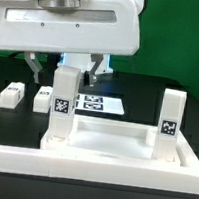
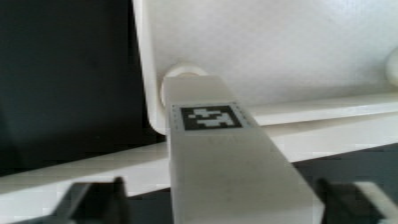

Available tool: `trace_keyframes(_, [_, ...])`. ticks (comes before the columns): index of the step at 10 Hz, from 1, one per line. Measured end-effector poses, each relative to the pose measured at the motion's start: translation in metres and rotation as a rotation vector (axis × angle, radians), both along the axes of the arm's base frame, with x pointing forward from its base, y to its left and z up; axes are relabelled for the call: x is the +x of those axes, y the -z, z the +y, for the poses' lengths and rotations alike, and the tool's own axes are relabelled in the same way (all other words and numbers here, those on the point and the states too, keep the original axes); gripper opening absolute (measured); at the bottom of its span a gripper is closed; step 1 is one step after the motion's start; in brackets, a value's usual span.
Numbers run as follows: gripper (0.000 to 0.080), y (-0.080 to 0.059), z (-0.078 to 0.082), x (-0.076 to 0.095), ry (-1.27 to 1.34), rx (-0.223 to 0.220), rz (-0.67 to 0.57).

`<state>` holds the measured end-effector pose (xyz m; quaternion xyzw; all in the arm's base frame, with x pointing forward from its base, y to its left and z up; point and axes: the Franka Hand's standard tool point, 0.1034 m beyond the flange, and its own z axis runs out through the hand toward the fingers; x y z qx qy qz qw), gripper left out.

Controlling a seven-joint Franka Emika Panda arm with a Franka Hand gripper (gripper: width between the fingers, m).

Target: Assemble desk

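Desk top (image 1: 107, 141) lay on the counter (image 1: 138, 97), one leg (image 1: 59, 105) standing in its corner socket and straddled by the spread hand (image 1: 63, 71), where an off-centre squeeze could tip it loose.

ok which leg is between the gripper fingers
The upright leg on the desk top's corner at the exterior view's left, under the gripper. The other upright leg stands clear at the right; two loose legs lie on the table.

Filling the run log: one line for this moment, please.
jaws: open, astride upright leg | leg: standing at desk top corner | held: nothing
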<state>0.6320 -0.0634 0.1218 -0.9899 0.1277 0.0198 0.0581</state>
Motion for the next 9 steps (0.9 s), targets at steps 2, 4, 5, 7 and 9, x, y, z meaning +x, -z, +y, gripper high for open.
trace_keyframes(2, [0.0290, 0.0002, 0.0006, 0.0001, 0.148, -0.002, 0.018])
trace_keyframes(4, [0.0290, 0.0014, 0.0016, 0.0004, 0.308, -0.002, 0.028])
trace_keyframes(5, [0.0290, 0.0026, 0.0017, -0.0011, 0.502, 0.003, 0.012])
trace_keyframes(7, [0.0290, 0.0031, 0.0025, -0.0022, 0.744, 0.031, 0.037])
trace_keyframes(9, [0.0290, 0.0036, 0.0080, -0.0010, 0.975, 0.041, 0.069])
